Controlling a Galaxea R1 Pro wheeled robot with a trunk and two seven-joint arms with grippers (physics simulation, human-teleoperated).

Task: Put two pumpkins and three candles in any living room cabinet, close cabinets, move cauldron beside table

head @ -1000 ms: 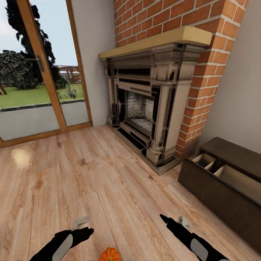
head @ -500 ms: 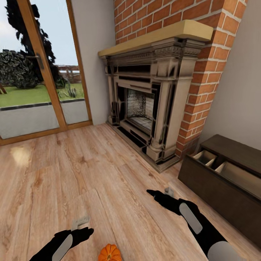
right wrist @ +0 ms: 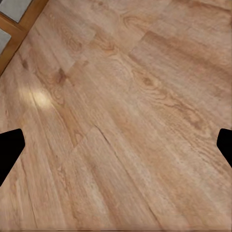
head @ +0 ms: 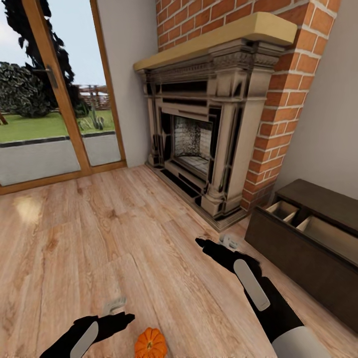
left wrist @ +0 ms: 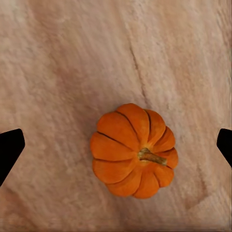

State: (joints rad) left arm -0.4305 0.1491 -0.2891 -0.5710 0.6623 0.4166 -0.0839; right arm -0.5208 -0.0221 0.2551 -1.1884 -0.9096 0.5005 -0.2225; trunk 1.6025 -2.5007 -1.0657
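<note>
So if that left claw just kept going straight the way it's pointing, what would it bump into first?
Most likely the pumpkin. The left wrist view looks along the open left gripper, and the pumpkin sits on the wood floor between its fingertips. How far off it is, I can't tell.

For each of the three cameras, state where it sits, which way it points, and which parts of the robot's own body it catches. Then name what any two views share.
Head view: from the robot's head, forward and down over the light wood plank floor toward the ornate stone fireplace and the long dark brown cabinet; both black arms show.
Left wrist view: above the floor, facing down at the small ribbed orange pumpkin; black fingertips at both edges.
Right wrist view: angled down at bare planks; black fingertips at both edges.
Shared: head and left wrist views both show the pumpkin.
</note>
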